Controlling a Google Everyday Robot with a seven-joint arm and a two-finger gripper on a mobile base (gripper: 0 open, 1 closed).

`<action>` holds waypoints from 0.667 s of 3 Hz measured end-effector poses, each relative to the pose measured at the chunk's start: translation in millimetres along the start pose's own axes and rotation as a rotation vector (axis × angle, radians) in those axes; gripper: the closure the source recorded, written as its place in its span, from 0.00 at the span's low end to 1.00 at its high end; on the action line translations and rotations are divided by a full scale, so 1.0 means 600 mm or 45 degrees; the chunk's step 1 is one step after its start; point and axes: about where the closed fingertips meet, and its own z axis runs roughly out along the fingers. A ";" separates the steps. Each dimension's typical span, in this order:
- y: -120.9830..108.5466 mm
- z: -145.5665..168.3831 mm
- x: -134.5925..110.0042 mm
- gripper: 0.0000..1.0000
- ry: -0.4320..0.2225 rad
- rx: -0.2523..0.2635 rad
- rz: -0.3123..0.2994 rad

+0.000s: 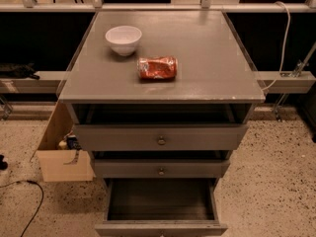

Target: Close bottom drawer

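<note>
The bottom drawer (160, 201) of the grey cabinet (197, 73) is pulled far out, showing its dark grey empty inside. Its front edge (160, 228) lies at the bottom of the camera view and its knob is cut off. The middle drawer (160, 169) and the uppermost drawer (160, 138) stick out a little, each with a small round metal knob. The gripper is not in view.
A white bowl (123, 39) and a red crushed can (157, 67) lie on the cabinet top. An open cardboard box (61, 157) stands on the speckled floor left of the cabinet. A black cable (29, 201) lies on the floor at left. A white cable (284, 38) hangs at right.
</note>
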 end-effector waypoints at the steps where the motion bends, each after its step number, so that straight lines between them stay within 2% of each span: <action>1: 0.000 0.000 0.000 0.00 0.000 0.000 0.000; 2: 0.000 0.000 0.000 0.18 0.000 0.000 0.000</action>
